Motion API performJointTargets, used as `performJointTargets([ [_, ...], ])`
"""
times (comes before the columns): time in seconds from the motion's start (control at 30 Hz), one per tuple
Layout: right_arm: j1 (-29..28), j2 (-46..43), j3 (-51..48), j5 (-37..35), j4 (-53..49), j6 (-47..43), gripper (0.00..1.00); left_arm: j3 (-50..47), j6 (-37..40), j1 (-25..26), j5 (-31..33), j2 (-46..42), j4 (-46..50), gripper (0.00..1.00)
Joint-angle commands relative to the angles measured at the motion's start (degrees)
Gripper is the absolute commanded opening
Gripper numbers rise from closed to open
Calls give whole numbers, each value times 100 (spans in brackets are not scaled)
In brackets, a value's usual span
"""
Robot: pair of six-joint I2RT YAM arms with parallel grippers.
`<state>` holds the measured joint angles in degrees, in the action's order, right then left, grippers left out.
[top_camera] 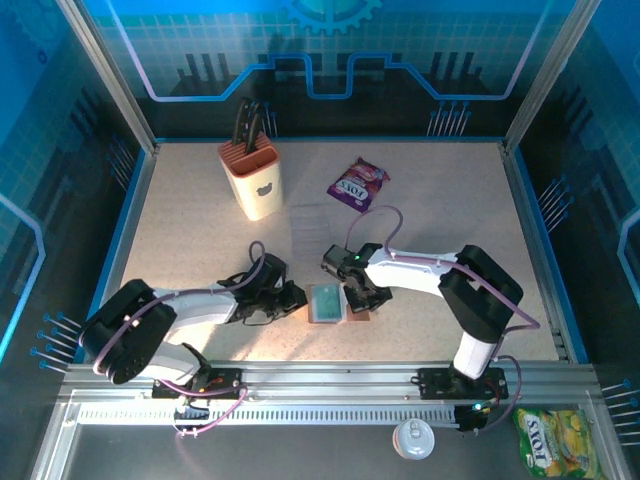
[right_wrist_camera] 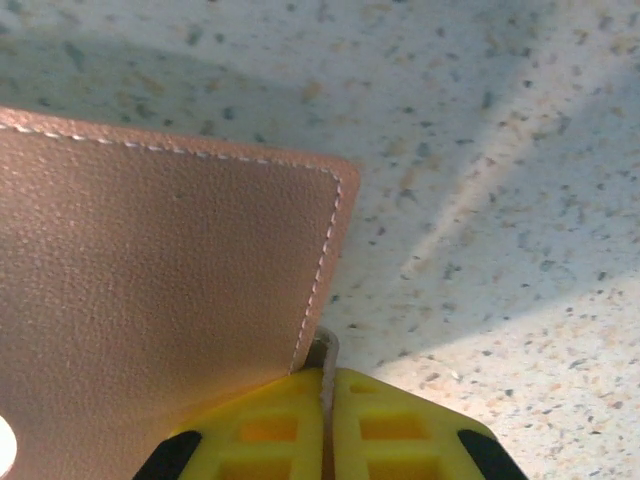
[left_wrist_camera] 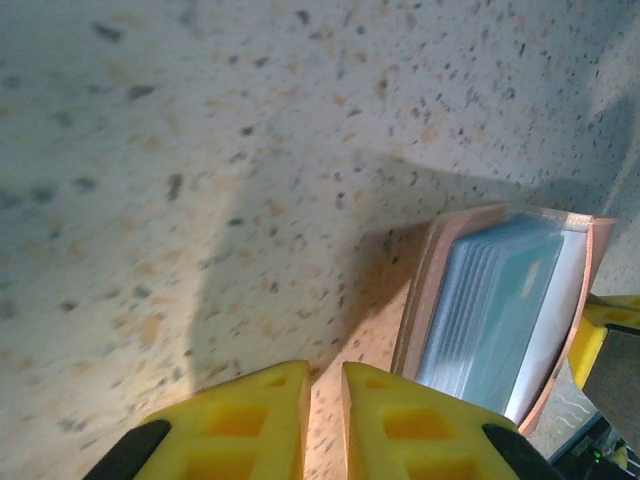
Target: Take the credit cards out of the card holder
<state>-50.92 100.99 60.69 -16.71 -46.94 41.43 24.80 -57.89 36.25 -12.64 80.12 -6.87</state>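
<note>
The card holder (top_camera: 352, 316) lies open on the table between the two arms, tan leather with grey-blue sleeves. Teal and blue credit cards (top_camera: 326, 301) sit stacked in those sleeves, their edges fanned (left_wrist_camera: 500, 300). My right gripper (top_camera: 355, 298) is shut on the edge of the holder's leather flap (right_wrist_camera: 150, 280), and the thin edge sits pinched between the yellow fingertips (right_wrist_camera: 327, 372). My left gripper (top_camera: 297, 297) hovers low just left of the holder's rim (left_wrist_camera: 425, 290). Its jaws (left_wrist_camera: 325, 372) stand a narrow slit apart, with only speckled table showing between them.
A beige knife block (top_camera: 252, 180) stands at the back left, and a purple snack packet (top_camera: 357, 184) lies at the back middle. A clear plastic tray (top_camera: 310, 224) rests between them and the holder. A yellow packet (top_camera: 548, 440) and a white lid (top_camera: 414, 438) lie off the table's near edge.
</note>
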Motion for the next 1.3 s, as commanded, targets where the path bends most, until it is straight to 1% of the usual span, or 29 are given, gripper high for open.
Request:
performJointTargets([
  [0.0,-217,260,207,313,211,367,5,-264,217,-243,20,-468,490,18],
  [0.2,-274,364,343,476,323,563,4,-512,571,-912,-27,-1680,1455,19],
  [0.3,-317,423,440,616,408,625,4,-567,693,-1129,-41,-2314,1937,21],
  [0.37,-359,451,462,696,463,740,4,-637,704,-1183,-59,-2651,2058,23],
  [0.4,-369,456,446,716,475,798,1,-681,694,-1189,-140,-2774,2006,23],
  [0.47,-366,414,369,684,464,887,0,-761,651,-1182,-364,-2869,1797,23],
  [0.6,-347,282,183,601,474,982,0,-756,559,-1173,-762,-2729,1536,22],
  [0.73,-354,219,116,544,387,1069,1,-700,637,-1165,-962,-2484,1503,21],
  [1.03,-393,30,-181,576,474,1105,2,-670,568,-1023,-1025,-1859,905,17],
  [1.27,-428,65,-139,705,414,1148,6,-519,540,-904,-1117,-1069,581,12],
])
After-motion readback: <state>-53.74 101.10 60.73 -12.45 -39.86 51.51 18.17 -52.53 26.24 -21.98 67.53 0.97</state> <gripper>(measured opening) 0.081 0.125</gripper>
